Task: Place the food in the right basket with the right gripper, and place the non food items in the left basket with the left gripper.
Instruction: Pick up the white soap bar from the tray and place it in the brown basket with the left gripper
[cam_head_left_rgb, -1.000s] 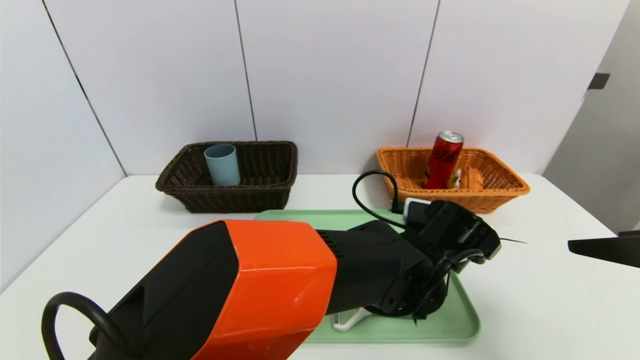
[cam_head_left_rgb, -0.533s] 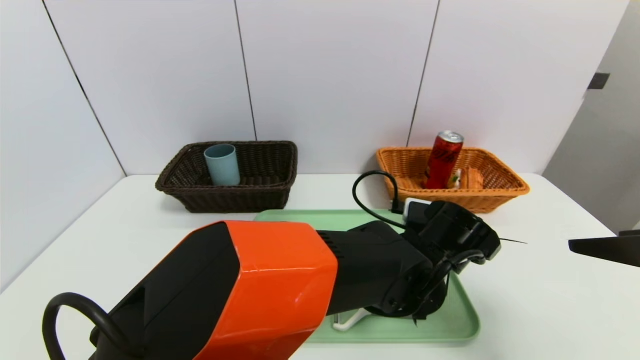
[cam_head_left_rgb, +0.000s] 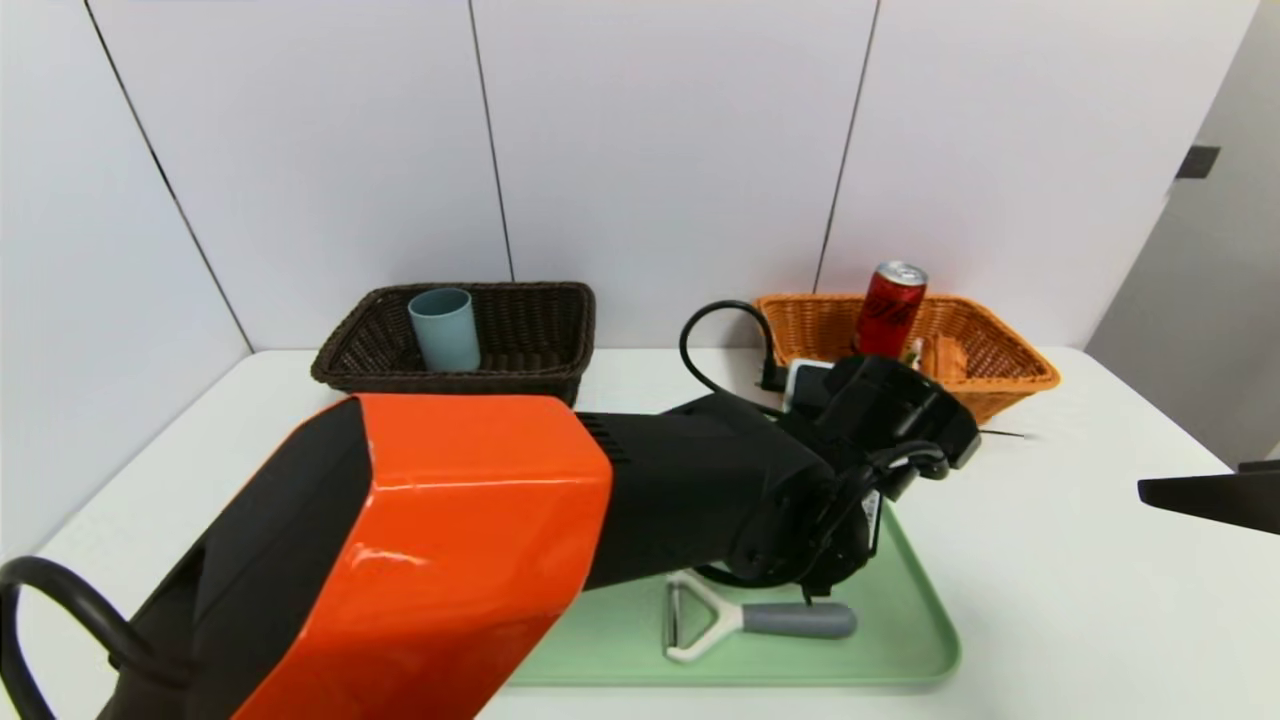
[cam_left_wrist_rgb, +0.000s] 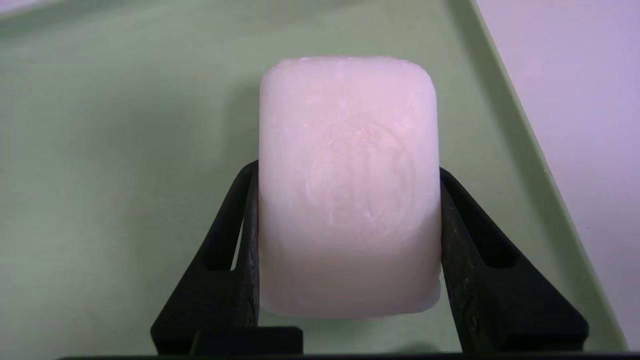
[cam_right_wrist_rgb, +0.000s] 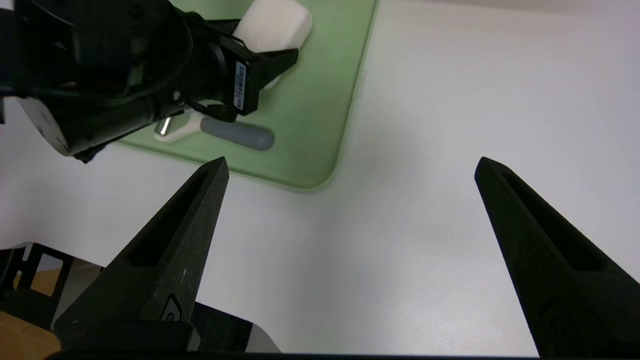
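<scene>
The left gripper (cam_left_wrist_rgb: 349, 172) has its jaws closed on the two long sides of the white bar (cam_left_wrist_rgb: 350, 190), parted only by the bar's width, and holds it over the green tray (cam_head_left_rgb: 600, 640), near the tray's right edge. The likeliest trouble is a slip: the bar's faces look smooth and only the fingertips bear on it, so a weak squeeze or a quick swing could let it twist or drop back on the tray. The carry to the left basket probably crosses much of the tray, and if the arm travels too low, the bar or the wrist could clip the front rim of either basket. Letting go too near the cup could knock it over or leave the bar perched on it. The dark brown basket (cam_head_left_rgb: 480, 385), by the counter's back edge on the left, holds the blue-grey cup (cam_head_left_rgb: 447, 335) in its left half. The orange-tan basket (cam_head_left_rgb: 1000, 385), toward the back right corner, holds the red can (cam_head_left_rgb: 890, 310), leaning, with the orange cake (cam_head_left_rgb: 946, 358) beside it. The peeler (cam_head_left_rgb: 797, 620) lies on the tray near its front edge and remains to be sorted. The right gripper (cam_right_wrist_rgb: 352, 170) is idle, empty and wide open, over the counter (cam_right_wrist_rgb: 425, 250) beyond the tray's right edge.
</scene>
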